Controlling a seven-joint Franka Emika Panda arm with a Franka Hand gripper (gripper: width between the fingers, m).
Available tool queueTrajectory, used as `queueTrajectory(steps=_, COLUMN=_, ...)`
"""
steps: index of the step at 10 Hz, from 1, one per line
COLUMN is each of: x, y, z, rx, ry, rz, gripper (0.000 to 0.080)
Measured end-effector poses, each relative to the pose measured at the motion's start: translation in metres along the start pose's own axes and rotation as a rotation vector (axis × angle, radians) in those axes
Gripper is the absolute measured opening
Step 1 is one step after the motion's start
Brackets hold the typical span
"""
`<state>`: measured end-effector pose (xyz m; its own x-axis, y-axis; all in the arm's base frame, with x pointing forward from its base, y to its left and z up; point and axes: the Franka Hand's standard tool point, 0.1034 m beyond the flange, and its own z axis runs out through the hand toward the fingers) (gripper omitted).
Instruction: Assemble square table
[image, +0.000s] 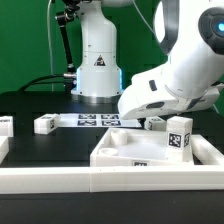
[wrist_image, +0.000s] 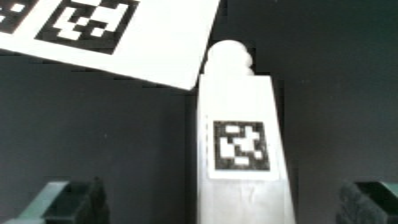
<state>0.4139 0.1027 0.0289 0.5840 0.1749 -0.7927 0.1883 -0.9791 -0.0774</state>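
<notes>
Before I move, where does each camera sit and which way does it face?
Exterior view: off the arm, low beside the table, facing across the tabletop toward the robot base; the arm shows.
Wrist view: on the wrist, looking down on a leg between open jaws; fingertips show.
Shared: the marker board.

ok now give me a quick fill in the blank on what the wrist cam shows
1. The fingers stand clear of the leg on both sides, so the claw is ___.
2. The leg carries one black-and-white ___.
3. The marker board lies on a ___ table.

Missing words: open; tag; black.
</notes>
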Motion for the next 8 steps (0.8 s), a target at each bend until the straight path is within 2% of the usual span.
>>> queueTrajectory(steps=4, x=0.005, y=0.000, z=0.003, rx=-0.003, ry=0.006, rz=0.008, gripper=0.0649)
queueTrajectory(steps=8, x=0.013, y=-0.004, z=0.014, rx=-0.009, ry=0.025, rz=0.034, gripper=0.0649)
